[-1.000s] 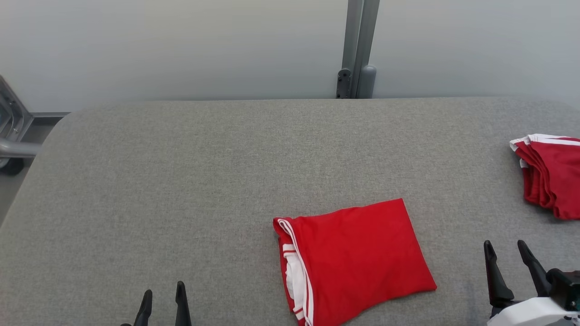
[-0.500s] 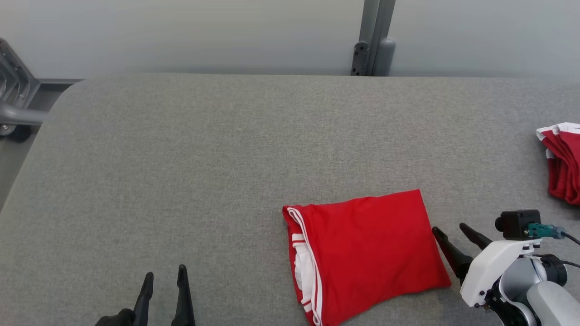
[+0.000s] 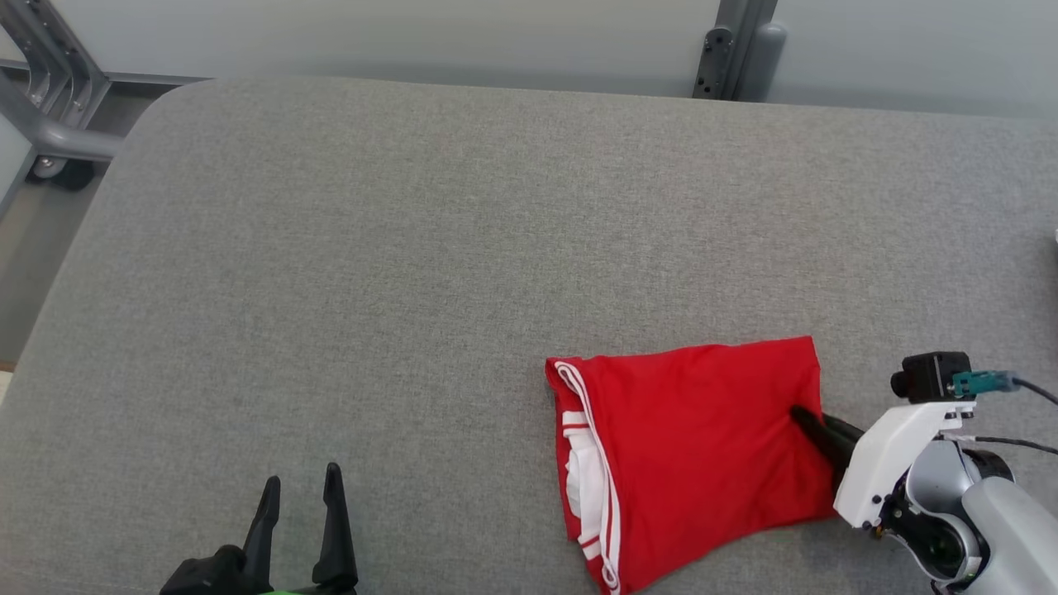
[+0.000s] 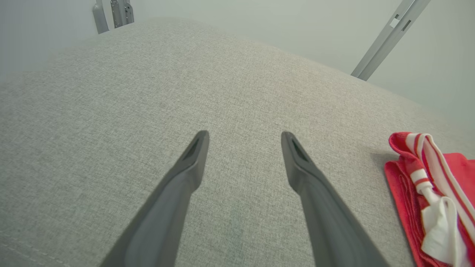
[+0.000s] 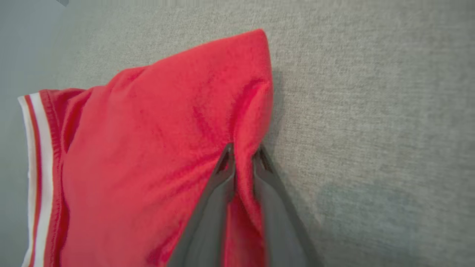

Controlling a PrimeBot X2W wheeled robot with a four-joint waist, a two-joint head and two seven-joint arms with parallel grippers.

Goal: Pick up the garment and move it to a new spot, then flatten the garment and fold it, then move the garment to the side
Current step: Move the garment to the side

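The garment (image 3: 694, 446) is a folded red piece with white-striped trim along its left side, lying flat on the grey table (image 3: 413, 248) at the front right. My right gripper (image 3: 814, 420) reaches in from the right and is shut on a raised ridge of the garment's right edge. In the right wrist view the two fingers of that gripper (image 5: 243, 150) pinch a fold of the red garment (image 5: 156, 148) between them. My left gripper (image 3: 302, 479) hovers open over bare table at the front left. From its wrist camera the left gripper (image 4: 245, 135) has the garment's (image 4: 426, 193) trimmed end off to its right.
A grey metal post (image 3: 736, 49) stands behind the table's far edge. A metal frame with a wheel (image 3: 50, 124) sits on the floor past the back left corner. The table's left edge curves down along the left side.
The head camera has tilted and turned. My right gripper has swung left to the garment's right edge and closed on a fold of it. The left gripper has stayed open.
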